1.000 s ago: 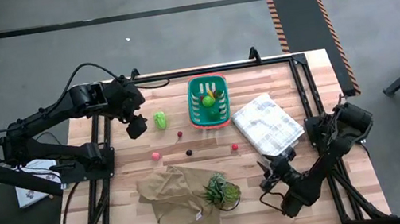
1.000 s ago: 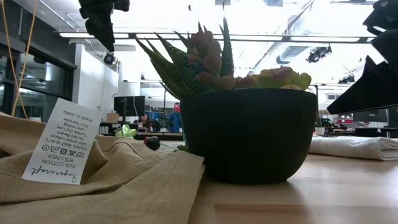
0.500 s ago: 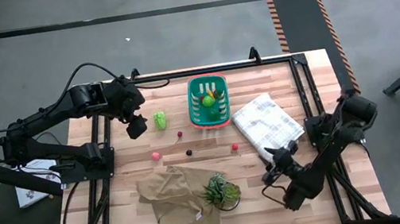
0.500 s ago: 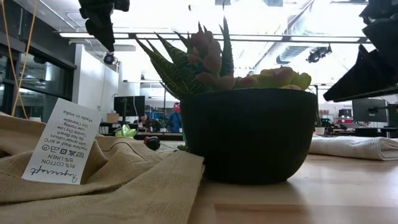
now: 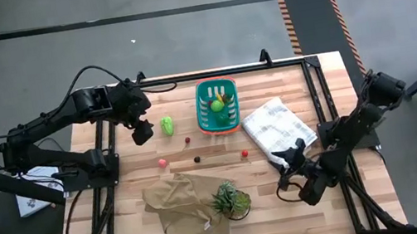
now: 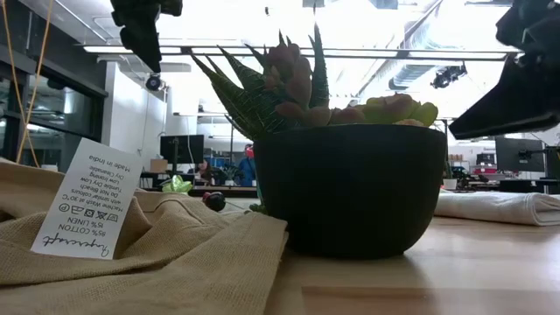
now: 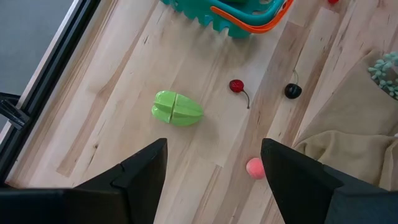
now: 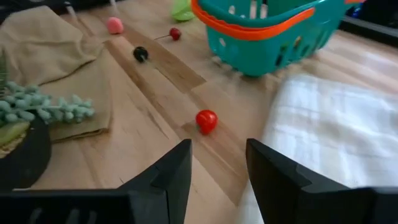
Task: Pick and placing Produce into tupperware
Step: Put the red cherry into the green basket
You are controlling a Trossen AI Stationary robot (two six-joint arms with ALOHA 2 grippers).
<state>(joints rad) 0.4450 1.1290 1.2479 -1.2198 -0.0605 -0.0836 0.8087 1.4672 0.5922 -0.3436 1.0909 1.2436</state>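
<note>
Right gripper (image 5: pixel 289 157) hung parted and empty over the tabletop (image 5: pixel 124 223) beside the white checked cloth (image 5: pixel 278 128), facing a small red tomato (image 8: pixel 206 121). I saw the left gripper (image 5: pixel 142 132) spread wide, holding nothing, above a light green piece (image 7: pixel 177 108) beside the teal basket (image 5: pixel 218 105).

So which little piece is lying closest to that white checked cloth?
Start at the teal slotted plastic basket at the table's far middle, then the folded white checked cloth beside it. Just off the cloth's near left corner sits a small bright red ball, alone on bare wood; the dark ball and pink ball lie farther left.
</note>
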